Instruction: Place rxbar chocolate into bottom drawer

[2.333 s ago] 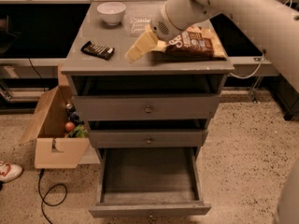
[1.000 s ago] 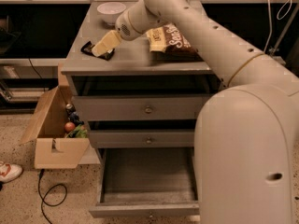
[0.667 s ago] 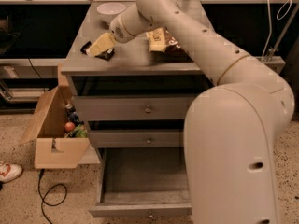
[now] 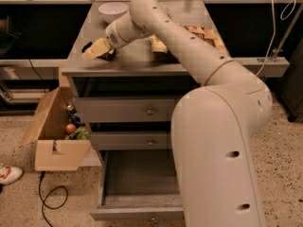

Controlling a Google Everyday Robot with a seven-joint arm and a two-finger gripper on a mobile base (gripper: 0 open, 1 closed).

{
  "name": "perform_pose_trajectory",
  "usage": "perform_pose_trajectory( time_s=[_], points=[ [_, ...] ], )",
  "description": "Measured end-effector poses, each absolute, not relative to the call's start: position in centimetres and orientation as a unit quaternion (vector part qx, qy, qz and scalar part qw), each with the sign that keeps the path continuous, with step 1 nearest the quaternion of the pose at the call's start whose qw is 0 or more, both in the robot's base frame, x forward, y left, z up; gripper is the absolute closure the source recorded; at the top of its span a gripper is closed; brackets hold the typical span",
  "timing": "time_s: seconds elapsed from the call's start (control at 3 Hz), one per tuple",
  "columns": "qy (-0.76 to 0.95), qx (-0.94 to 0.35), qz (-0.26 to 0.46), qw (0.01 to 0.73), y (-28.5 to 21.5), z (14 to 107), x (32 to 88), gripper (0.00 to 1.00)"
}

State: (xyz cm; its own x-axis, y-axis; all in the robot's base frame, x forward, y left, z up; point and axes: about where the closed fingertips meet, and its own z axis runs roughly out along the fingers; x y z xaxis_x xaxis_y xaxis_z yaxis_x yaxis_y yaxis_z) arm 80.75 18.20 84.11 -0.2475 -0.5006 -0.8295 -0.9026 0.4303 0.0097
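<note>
The rxbar chocolate (image 4: 88, 46) lies on the left part of the grey cabinet top (image 4: 137, 63); only small black bits of it show, the rest is hidden under my gripper. My gripper (image 4: 97, 49) is down on the bar at the top's left front area. The bottom drawer (image 4: 137, 213) is pulled out, and the part of its inside that I can see holds nothing. My arm crosses the right half of the view and hides the right side of all three drawers.
A white bowl (image 4: 112, 8) stands at the back left of the top. A brown-and-yellow snack bag (image 4: 204, 35) lies at the back right, partly behind my arm. An open cardboard box (image 4: 52, 136) with items, a cable (image 4: 49, 200) and a shoe (image 4: 8, 174) are on the floor at the left.
My gripper has moved left across the cabinet top, away from the snack bag, and has come down onto the black bar. My arm now covers more of the right side.
</note>
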Motion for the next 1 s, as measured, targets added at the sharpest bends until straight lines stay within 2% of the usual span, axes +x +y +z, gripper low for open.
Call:
perform_pose_trajectory(
  time_s=[0.33, 0.67, 1.0],
  points=[
    [0.751, -0.463, 0.263, 0.39, 18.52, 82.7, 81.26, 0.18],
    [0.753, -0.459, 0.267, 0.389, 18.48, 82.1, 81.42, 0.41],
    [0.752, -0.455, 0.268, 0.394, 17.97, 82.43, 81.48, 0.72]
  ],
)
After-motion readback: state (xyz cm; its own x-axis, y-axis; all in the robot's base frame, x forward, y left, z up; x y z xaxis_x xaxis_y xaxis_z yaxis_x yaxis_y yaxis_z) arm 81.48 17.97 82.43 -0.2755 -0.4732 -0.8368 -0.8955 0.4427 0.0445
